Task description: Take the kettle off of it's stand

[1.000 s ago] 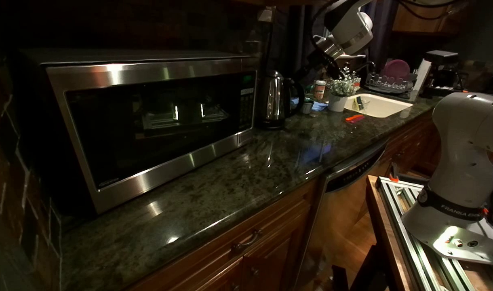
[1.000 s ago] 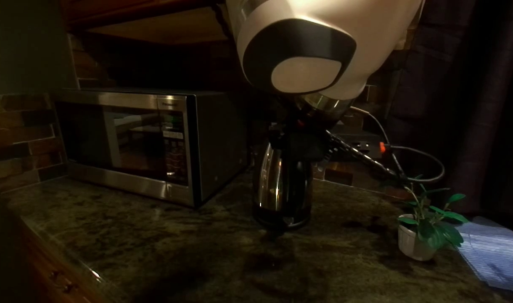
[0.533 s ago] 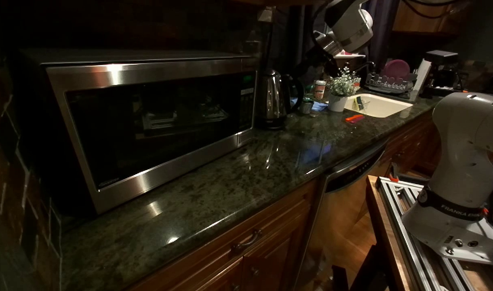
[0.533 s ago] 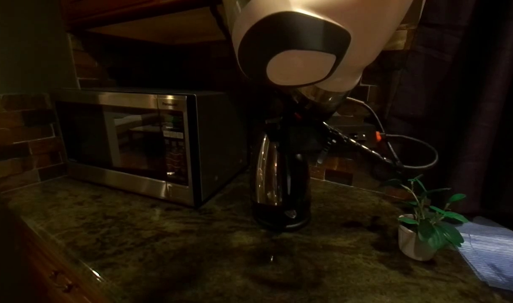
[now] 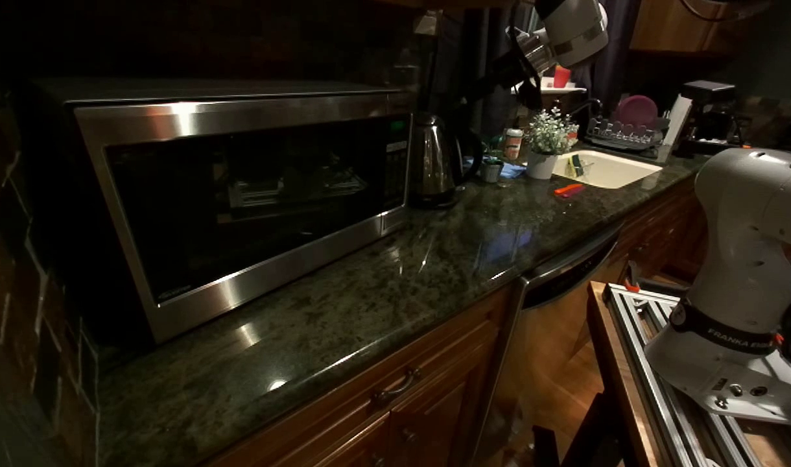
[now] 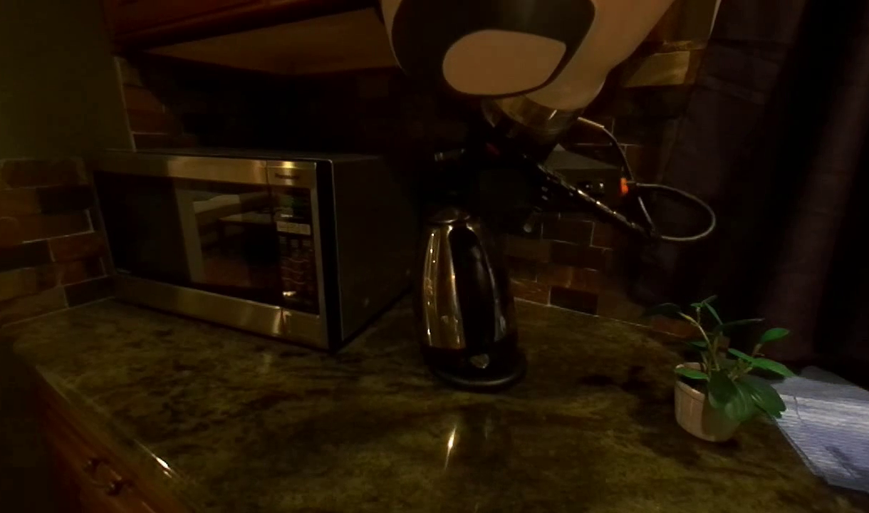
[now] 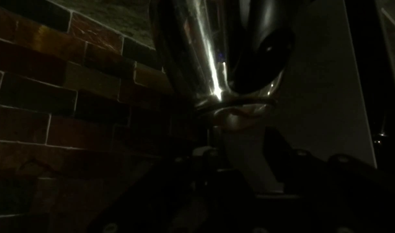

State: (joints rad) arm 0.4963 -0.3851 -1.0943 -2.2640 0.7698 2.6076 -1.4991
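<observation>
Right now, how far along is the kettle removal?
Done: no removal shows; in an exterior view the kettle looks off-centre but on its stand. In hand: probably the top of the kettle; the wrist view shows the gripper near the lid. Left: probably lift the kettle clear.

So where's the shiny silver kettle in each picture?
In an exterior view: the steel kettle is just right of centre, upper half.
In an exterior view: the steel kettle is near the middle, slightly low.
Wrist view: the steel kettle is top middle, upside down, partly cut off.
Shared landmark: the brick wall, in all three.
</observation>
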